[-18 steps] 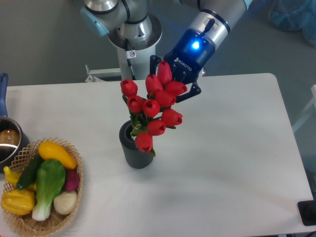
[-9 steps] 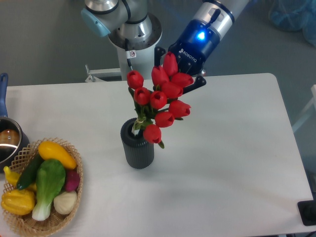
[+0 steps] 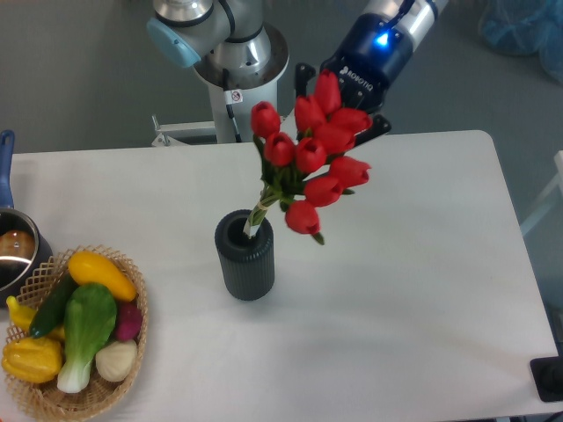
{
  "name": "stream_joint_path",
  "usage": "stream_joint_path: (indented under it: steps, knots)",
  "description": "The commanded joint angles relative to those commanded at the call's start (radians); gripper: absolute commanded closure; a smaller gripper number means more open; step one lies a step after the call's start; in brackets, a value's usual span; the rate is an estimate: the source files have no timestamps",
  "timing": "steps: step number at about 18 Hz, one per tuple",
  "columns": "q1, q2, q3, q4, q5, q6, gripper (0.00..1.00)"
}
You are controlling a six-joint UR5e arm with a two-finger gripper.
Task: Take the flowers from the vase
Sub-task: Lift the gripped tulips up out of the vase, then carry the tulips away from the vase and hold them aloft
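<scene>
The flowers (image 3: pixel 315 158), a bunch of red tulip buds with green leaves, hang tilted above the table. Their tied stems still reach down into the mouth of the vase (image 3: pixel 244 257), a dark grey ribbed cylinder standing upright. My gripper (image 3: pixel 341 104) is behind the top of the bunch, shut on the flowers, its black fingers partly hidden by the buds. A blue light glows on the gripper body.
A wicker basket (image 3: pixel 132 343) with vegetables sits at the front left corner. A metal pot with a blue handle (image 3: pixel 12 246) stands at the left edge. The robot base (image 3: pixel 233 66) rises behind the table. A black object (image 3: pixel 549 380) sits at the right front corner.
The gripper has risen and moved right with the flowers. The bunch has lifted so that only the stem ends stay in the vase. The vase has not moved.
</scene>
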Motion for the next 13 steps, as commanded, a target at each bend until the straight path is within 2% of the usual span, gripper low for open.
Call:
stream_joint_path:
  steps: [3, 6, 8, 11, 13]
  knots:
    - [0.02, -0.005, 0.031, 0.021, 0.006, 0.014, 0.86]
    - [0.04, -0.04, 0.063, 0.084, 0.015, 0.044, 0.86]
    - [0.043, -0.052, 0.077, 0.098, 0.029, 0.072, 0.84]
    - [0.037, -0.084, 0.129, 0.1, 0.177, 0.09, 0.84]
    - [0.032, -0.124, 0.167, 0.1, 0.228, 0.144, 0.82]
